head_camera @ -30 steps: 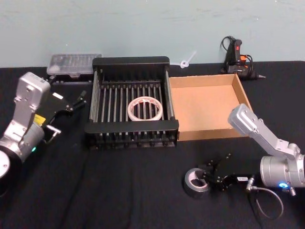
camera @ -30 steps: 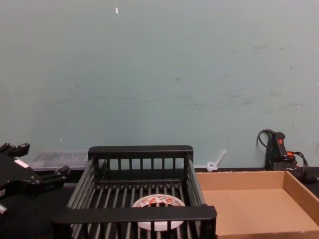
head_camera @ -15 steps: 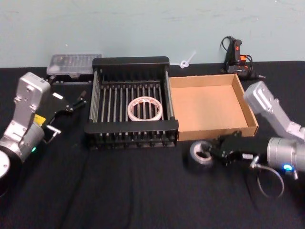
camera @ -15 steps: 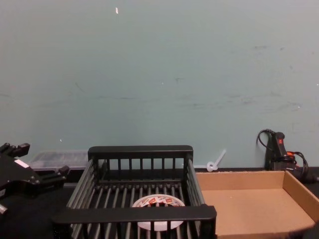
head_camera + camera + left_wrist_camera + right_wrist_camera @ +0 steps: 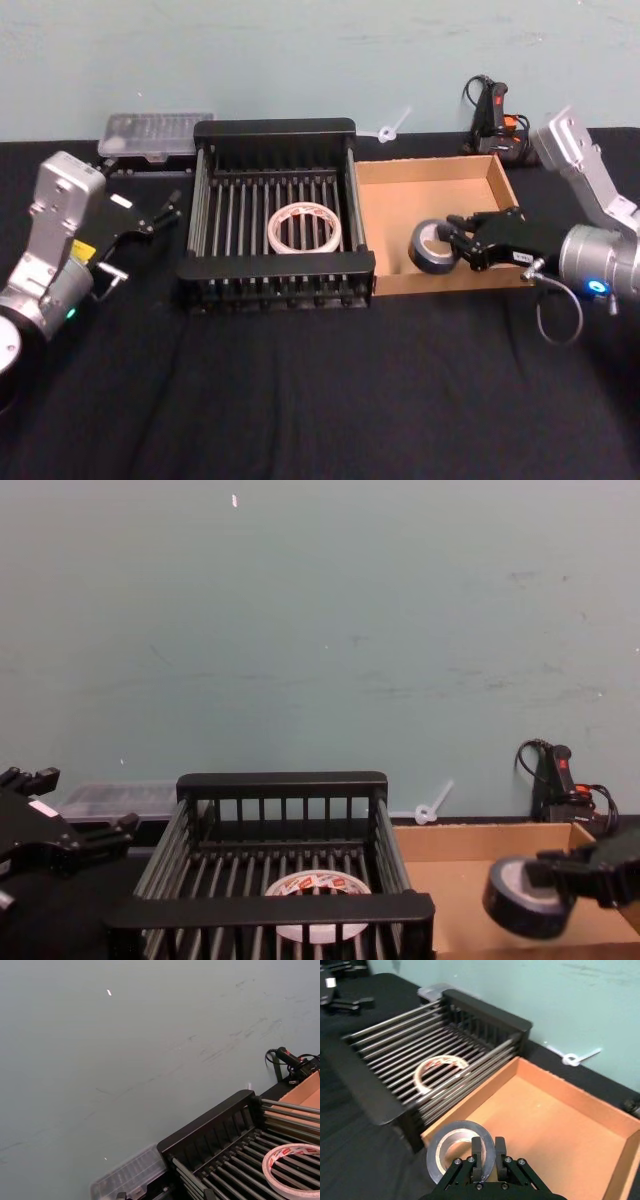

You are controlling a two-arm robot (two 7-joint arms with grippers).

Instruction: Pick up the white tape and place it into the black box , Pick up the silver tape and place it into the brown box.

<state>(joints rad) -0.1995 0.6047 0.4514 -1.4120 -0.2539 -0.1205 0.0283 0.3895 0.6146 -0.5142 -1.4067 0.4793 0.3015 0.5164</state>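
Right gripper [image 5: 462, 243] is clamped on the silver tape [image 5: 433, 247], fingers pinching the roll's wall, one inside the core and one outside. The roll is carried clear of the floor of the brown box [image 5: 425, 175], over the box's front-left part, just beside the wall it shares with the black box [image 5: 274, 130]. In the head view the tape's hole faces mostly upward; in the chest view the roll [image 5: 523, 896] is tilted, its open face turned toward the black box [image 5: 282, 783] and a bit forward, so its axis is slanted, not upright.

White tape [image 5: 304, 227] lies flat on the bars inside the black box, near the middle, hole up, red print on its core.

Left gripper [image 5: 152, 217] sits just left of the black box, above the table, fingers spread, holding nothing.
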